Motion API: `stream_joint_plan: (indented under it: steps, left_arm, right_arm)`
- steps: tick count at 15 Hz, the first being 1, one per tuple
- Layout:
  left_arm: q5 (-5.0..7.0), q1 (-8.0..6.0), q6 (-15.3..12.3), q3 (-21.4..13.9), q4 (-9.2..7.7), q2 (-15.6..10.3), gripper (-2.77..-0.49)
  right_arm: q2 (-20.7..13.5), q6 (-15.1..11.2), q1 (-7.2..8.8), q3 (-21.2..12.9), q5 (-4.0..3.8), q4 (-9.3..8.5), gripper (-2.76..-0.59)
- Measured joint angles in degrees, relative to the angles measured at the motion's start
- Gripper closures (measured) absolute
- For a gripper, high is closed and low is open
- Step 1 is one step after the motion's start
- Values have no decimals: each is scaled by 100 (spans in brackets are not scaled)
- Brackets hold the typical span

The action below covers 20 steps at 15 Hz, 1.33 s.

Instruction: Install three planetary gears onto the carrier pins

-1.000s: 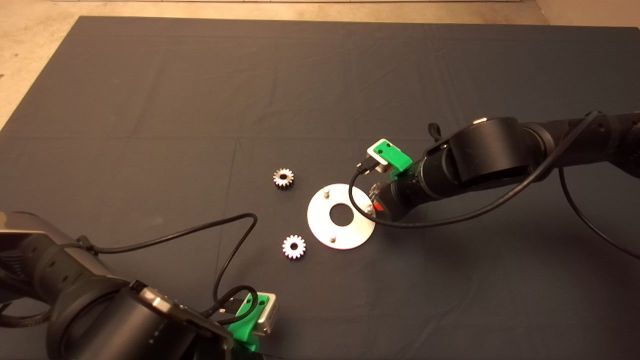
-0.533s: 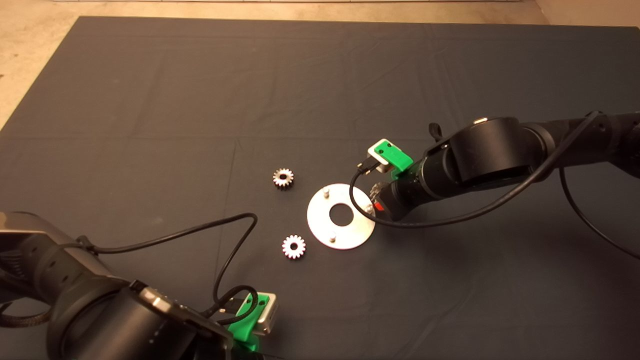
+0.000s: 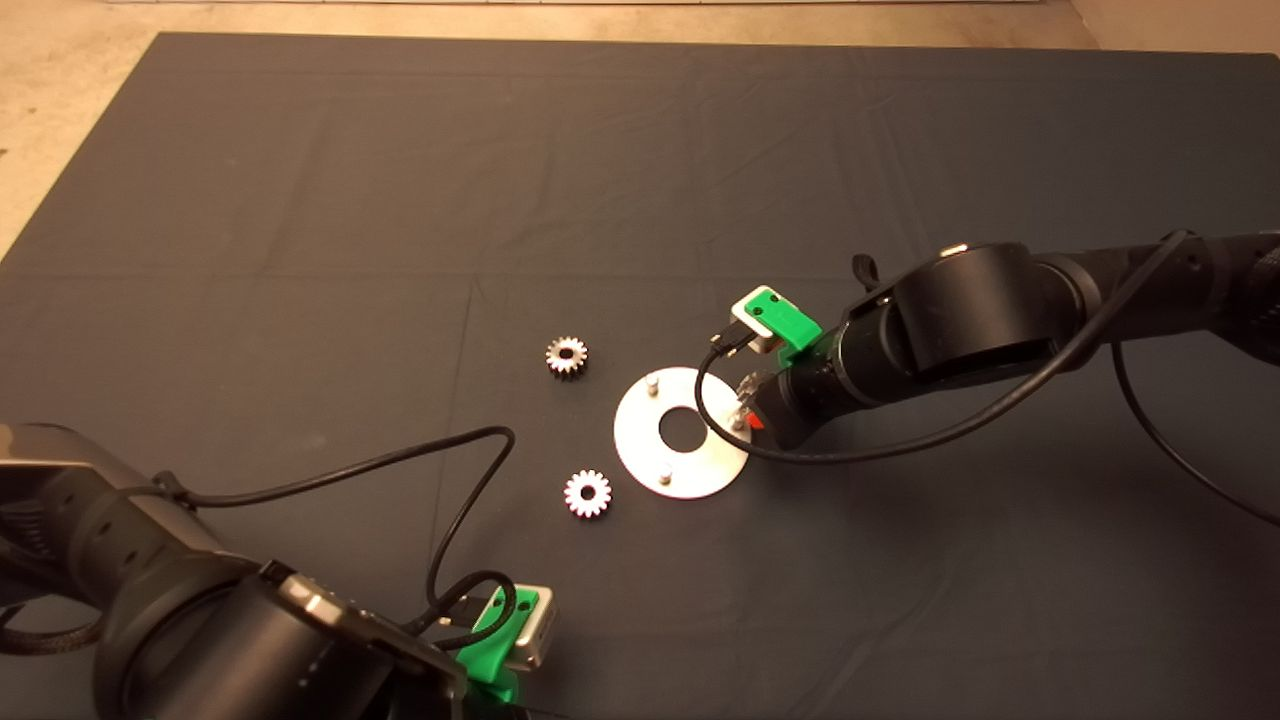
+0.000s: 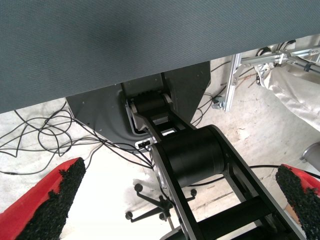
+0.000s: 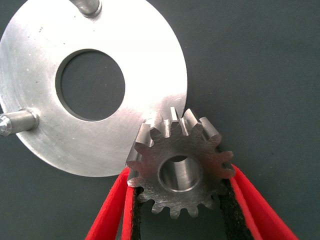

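Note:
A silvery planetary gear (image 5: 180, 167) is gripped on its teeth by my right gripper (image 5: 180, 176). It hangs over the right rim of the shiny carrier disc (image 5: 150, 75). Two carrier pins (image 5: 89, 6) (image 5: 17, 122) stand bare in this view; whether a pin lies under the gear's bore I cannot tell. From the head view, the right gripper (image 3: 748, 403) is at the disc (image 3: 640, 440) by its right pin (image 3: 740, 423). Two more gears (image 3: 567, 356) (image 3: 588, 493) lie flat on the mat left of the disc. My left gripper (image 3: 500, 640) is parked at the lower left, open.
A black cable (image 3: 720, 420) loops from the right wrist over the disc's right side. The left arm's cable (image 3: 450, 470) lies on the mat left of the gears. The left wrist view shows the floor with wires and the robot's base (image 4: 190, 155) beyond the mat edge.
The right gripper has shifted slightly left and down with the gear, closer over the disc's right pin. The left arm, disc and loose gears have not moved.

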<state>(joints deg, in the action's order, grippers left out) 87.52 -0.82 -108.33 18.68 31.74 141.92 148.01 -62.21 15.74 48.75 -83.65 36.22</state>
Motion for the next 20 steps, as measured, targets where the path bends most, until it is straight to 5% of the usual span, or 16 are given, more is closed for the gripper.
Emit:
stream_joint_plan:
  steps: [4,9,20]
  left_arm:
    - [-1,0,0,0,0,0,-277]
    - [-1,0,0,0,0,-2,-277]
    - [-1,0,0,0,0,-17,-277]
  right_arm:
    - [58,0,-17,0,6,1,-90]
    - [91,0,-304,2,-9,0,-89]
    - [343,22,-282,456,-20,2,-89]
